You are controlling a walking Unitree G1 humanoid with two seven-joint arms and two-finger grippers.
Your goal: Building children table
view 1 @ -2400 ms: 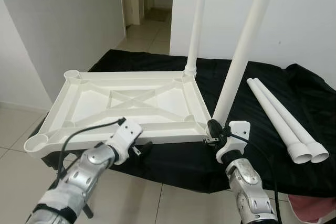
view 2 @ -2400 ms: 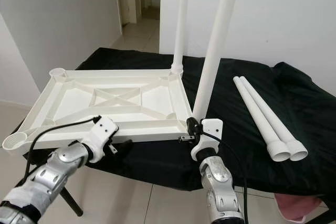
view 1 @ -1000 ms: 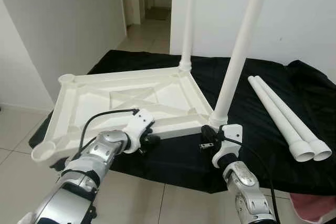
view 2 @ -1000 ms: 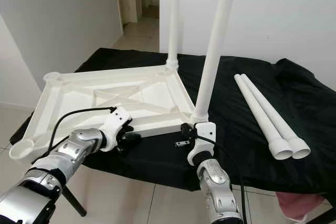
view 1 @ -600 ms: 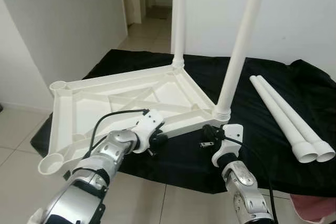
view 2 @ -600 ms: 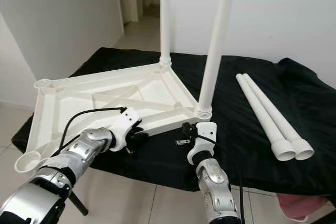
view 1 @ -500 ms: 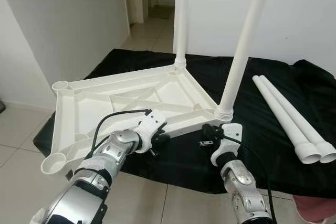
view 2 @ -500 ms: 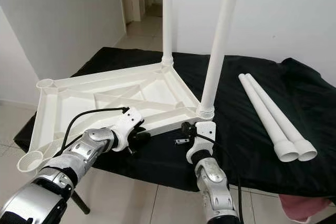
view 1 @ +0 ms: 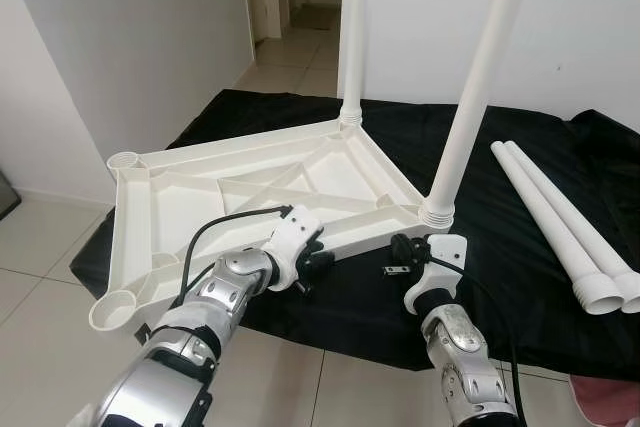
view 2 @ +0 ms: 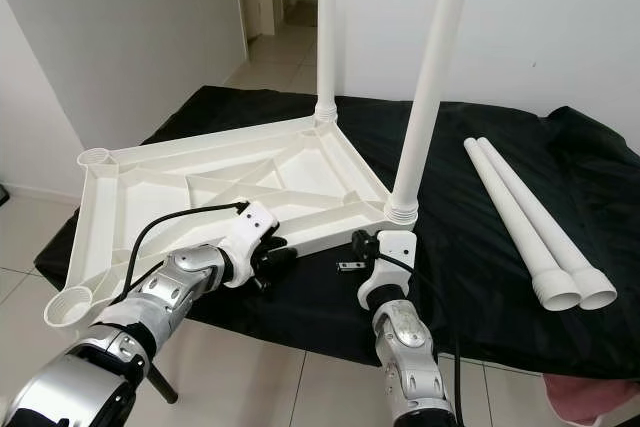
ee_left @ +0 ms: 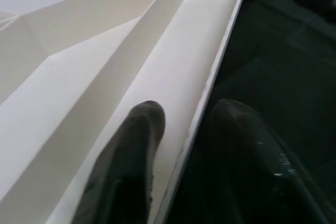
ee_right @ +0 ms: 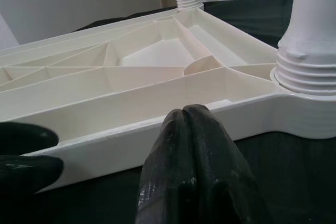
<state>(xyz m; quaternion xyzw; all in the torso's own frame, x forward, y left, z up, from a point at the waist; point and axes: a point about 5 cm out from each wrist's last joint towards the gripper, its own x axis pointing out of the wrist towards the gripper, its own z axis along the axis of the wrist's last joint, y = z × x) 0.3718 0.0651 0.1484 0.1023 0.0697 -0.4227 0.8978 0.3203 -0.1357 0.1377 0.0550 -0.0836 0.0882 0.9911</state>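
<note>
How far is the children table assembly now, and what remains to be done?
About half done. Two legs stand upright in corner sockets of the upside-down tabletop. The left hand is open at the tabletop's near rim, one finger either side; the right hand, shut, sits just in front of that rim. Two loose legs lie on the black cloth, two sockets unfilled.

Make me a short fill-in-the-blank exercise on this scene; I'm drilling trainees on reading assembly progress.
1. The upside-down white plastic tabletop has ____ white tube legs standing in its corner sockets.
2. Two loose white plastic tube legs lie on the ____ cloth.
3. The left gripper has its fingers astride the tabletop's ____.
4. The right gripper has its fingers ____.

Missing words: two; black; rim; shut
</note>
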